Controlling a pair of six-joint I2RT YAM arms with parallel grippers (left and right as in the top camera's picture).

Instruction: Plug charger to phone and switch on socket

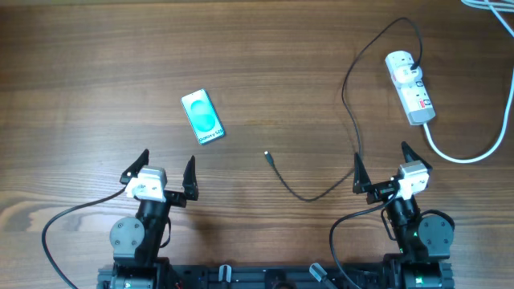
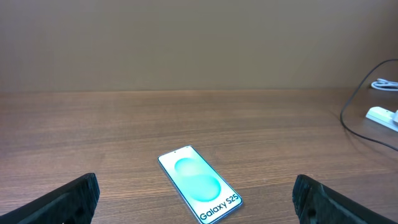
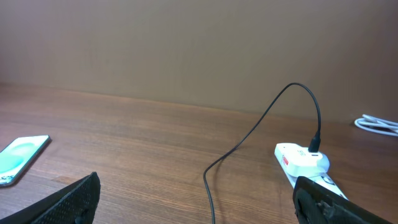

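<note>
The phone [image 1: 202, 117] lies flat on the wooden table, turquoise face up, left of centre; it also shows in the left wrist view [image 2: 199, 184] and at the left edge of the right wrist view [image 3: 18, 158]. The charger, a thin black cable [image 1: 350, 88], runs from the socket [image 1: 410, 88] down to its loose connector tip [image 1: 267, 156] at mid-table. The socket also shows in the right wrist view [image 3: 305, 160] with the cable [image 3: 249, 140]. My left gripper [image 1: 166, 178] is open and empty, near the phone. My right gripper [image 1: 383, 170] is open and empty, below the socket.
A thick white cord [image 1: 474, 152] loops from the socket toward the right table edge, and more white cord [image 1: 490, 12] lies at the far right corner. A plain wall stands behind the table.
</note>
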